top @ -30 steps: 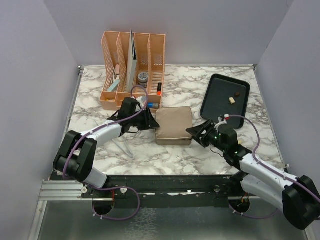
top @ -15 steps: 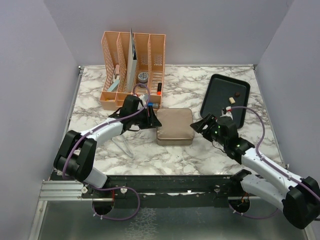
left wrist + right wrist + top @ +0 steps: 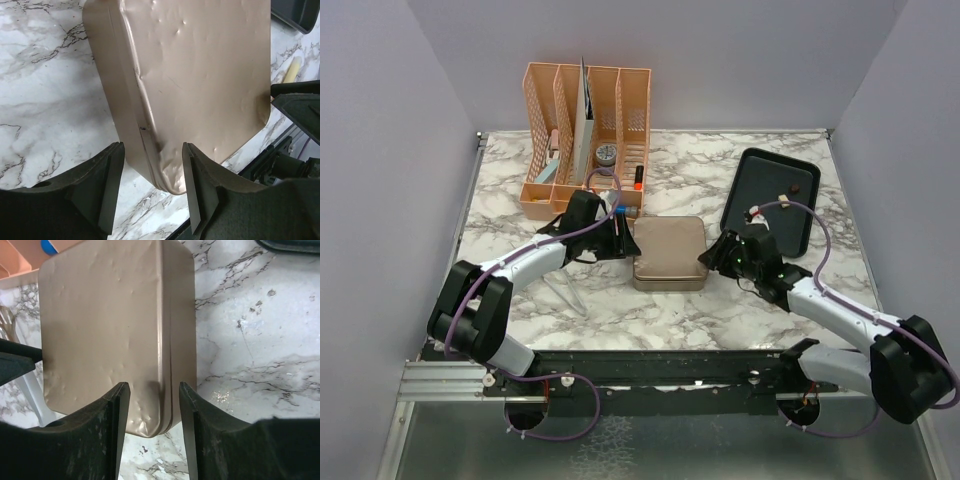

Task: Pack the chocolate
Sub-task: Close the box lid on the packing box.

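The square gold tin [image 3: 668,252] lies shut on the marble table, lid on. My left gripper [image 3: 625,238] is at its left side. In the left wrist view this gripper [image 3: 152,192] is open, and a corner of the tin [image 3: 190,75] reaches between the fingers. My right gripper [image 3: 712,258] is at the tin's right near corner. In the right wrist view it [image 3: 152,427] is open astride the edge of the tin [image 3: 100,325], with gaps on both sides. Two pieces of chocolate, one cream [image 3: 786,200] and one dark [image 3: 796,187], lie on the black tray [image 3: 760,180].
An orange desk organiser [image 3: 585,140] with papers and small items stands behind the tin. A blue-capped item [image 3: 623,211] lies at its foot. A clear plastic piece [image 3: 565,290] lies near the left arm. Walls close in left, right and behind.
My right gripper has swung left to the tin's right near corner and its jaws have narrowed. My left gripper's jaws have widened at the tin's left side. The tin stays put.
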`<move>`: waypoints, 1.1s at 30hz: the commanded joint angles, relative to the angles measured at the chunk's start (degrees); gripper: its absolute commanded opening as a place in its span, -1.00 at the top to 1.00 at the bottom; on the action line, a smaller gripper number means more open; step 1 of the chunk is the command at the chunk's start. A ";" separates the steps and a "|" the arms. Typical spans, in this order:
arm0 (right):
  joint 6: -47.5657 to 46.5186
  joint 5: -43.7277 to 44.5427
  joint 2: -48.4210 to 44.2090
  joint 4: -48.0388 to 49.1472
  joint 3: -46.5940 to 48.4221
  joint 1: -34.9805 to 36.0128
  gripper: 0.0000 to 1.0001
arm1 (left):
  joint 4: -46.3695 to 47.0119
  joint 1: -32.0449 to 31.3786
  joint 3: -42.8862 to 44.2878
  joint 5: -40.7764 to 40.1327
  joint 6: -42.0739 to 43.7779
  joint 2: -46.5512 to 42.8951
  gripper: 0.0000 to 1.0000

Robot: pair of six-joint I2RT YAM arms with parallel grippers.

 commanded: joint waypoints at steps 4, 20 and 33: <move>-4.80 -7.39 2.68 1.79 1.53 0.28 0.20 | -1.10 -1.22 0.80 0.20 1.52 -0.27 -0.04; -5.94 -13.11 -0.72 -3.09 -0.42 0.33 0.25 | -5.53 -4.39 0.39 -2.24 3.05 -3.19 0.09; -5.69 -8.89 -3.19 -6.82 -1.40 0.33 0.13 | -6.76 -6.75 -1.04 -4.22 2.34 -4.48 0.04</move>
